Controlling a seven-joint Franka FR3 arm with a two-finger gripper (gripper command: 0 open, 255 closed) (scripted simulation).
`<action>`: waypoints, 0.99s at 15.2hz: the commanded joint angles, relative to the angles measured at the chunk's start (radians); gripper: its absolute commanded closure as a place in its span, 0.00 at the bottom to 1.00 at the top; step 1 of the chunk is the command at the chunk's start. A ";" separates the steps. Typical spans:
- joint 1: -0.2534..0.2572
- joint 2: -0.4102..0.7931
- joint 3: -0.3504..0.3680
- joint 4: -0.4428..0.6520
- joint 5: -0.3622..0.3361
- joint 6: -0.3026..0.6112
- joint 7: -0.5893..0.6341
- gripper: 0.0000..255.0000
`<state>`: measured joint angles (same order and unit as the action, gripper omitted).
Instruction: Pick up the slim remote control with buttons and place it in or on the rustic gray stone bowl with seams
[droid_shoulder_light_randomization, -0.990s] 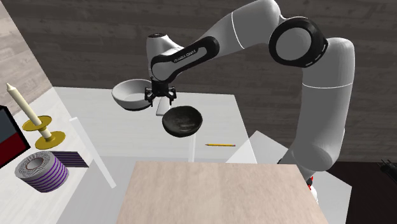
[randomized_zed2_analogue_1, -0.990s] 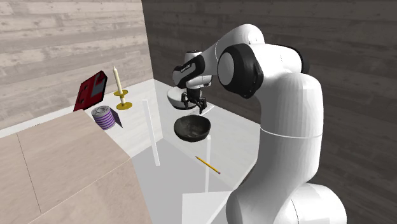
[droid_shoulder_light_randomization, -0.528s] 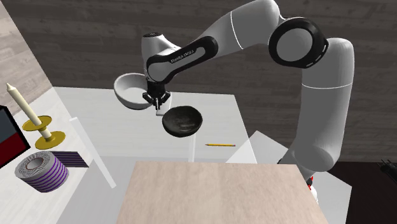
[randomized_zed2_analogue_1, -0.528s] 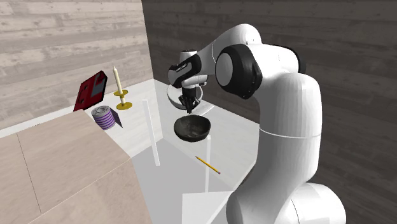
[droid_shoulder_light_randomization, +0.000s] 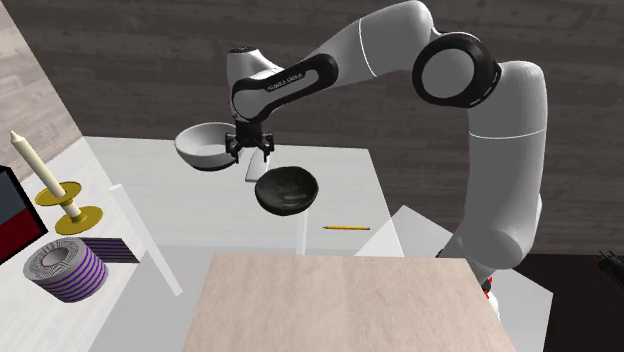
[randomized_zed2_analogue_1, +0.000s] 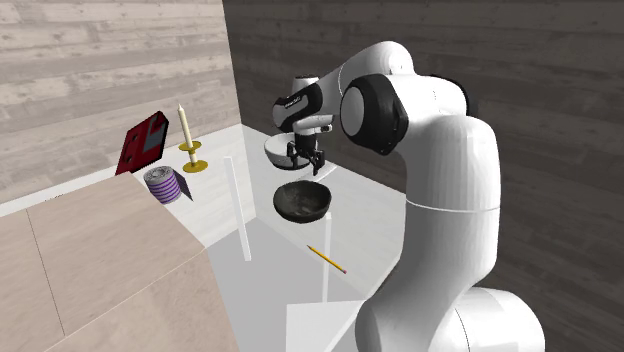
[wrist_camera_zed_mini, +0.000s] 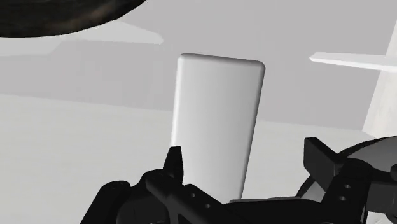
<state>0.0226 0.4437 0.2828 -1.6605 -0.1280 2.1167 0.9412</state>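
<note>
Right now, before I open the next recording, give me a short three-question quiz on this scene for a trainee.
1. True or false: the claw clasps the remote.
2. Which bowl is nearer the pencil? A white bowl, B dark bowl.
3. Fill in: the pencil's colour is ___.
Key: 1 false, the claw is open; 2 B; 3 yellow.

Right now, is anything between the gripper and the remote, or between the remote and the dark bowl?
Nothing visible. The open gripper hangs straight over the remote, and the dark bowl sits close beside it across bare table. The white bowl is on the other side.
</note>
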 joint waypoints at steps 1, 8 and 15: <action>-0.015 0.043 -0.018 0.070 0.004 -0.037 0.001 0.00; -0.008 0.154 -0.133 0.263 0.063 -0.133 -0.018 0.00; 0.162 0.182 -0.355 0.223 0.203 -0.062 -0.093 0.00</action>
<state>0.1802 0.5798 -0.0432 -1.4320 0.1470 2.0086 0.8576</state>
